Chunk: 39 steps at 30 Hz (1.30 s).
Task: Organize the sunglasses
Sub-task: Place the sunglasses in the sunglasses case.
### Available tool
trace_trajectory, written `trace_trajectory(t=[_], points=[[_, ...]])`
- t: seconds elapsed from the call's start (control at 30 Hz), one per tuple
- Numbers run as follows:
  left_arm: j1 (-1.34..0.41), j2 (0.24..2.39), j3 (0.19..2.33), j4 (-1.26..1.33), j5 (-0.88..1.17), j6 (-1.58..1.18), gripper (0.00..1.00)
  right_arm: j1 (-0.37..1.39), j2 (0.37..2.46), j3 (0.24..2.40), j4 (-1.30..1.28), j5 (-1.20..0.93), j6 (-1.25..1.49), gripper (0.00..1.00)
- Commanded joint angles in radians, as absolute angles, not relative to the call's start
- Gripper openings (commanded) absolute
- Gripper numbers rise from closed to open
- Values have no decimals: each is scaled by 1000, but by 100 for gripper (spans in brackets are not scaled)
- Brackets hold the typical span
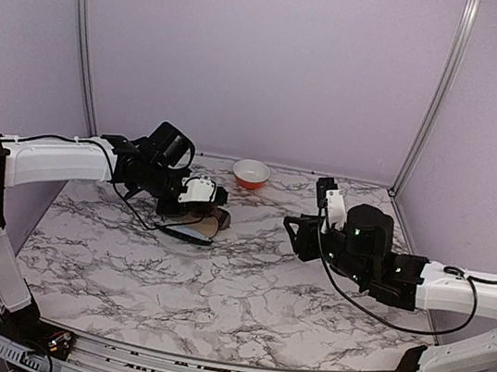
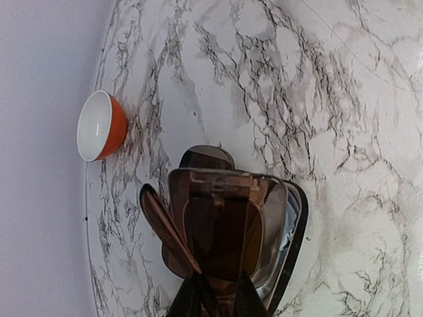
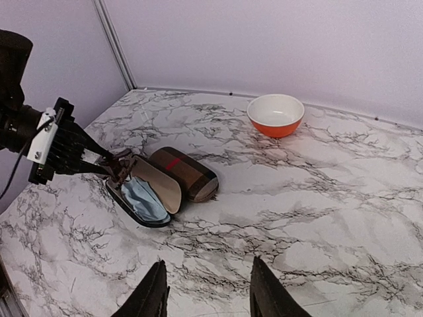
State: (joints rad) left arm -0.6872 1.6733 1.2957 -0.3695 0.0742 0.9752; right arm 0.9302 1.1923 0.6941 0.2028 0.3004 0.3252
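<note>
The brown sunglasses hang clamped in the left fingers, directly over the open black case that lies just below the fingertips on the desk. I cannot tell whether the frame already touches the case. The right fingers are spread apart and hold nothing, well away from the case, so nothing steadies it. The main risk, as I judge it, is the one temple that stands out at an angle from the folded frame in the left wrist view. If the left fingers descend like this, it may catch on the rim or the raised lid and tip the frame sideways out of the shell. A pale blue cloth lies bunched in the shell beneath the fingertips. It may keep the frame riding high, and then the lid would not close. Letting go too far above the shell may make the glasses bounce or slide onto the desk. A downward push off centre may skid the loose case into the closed brown case just beyond it, which has a red stripe.
</note>
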Motion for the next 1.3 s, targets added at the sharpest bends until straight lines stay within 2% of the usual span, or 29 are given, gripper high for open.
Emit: trace_trajectory(t=[0.0, 0.47, 1.27], points=[[-656, 1772, 1388, -498, 23, 1172, 0, 919, 1148, 674, 234, 308, 347, 41], [-654, 1920, 1473, -641, 10, 1375, 0, 901, 1107, 610, 248, 302, 358, 41], [-657, 1997, 1536, -686, 111, 1294, 0, 897, 1142, 619, 251, 287, 348, 41]])
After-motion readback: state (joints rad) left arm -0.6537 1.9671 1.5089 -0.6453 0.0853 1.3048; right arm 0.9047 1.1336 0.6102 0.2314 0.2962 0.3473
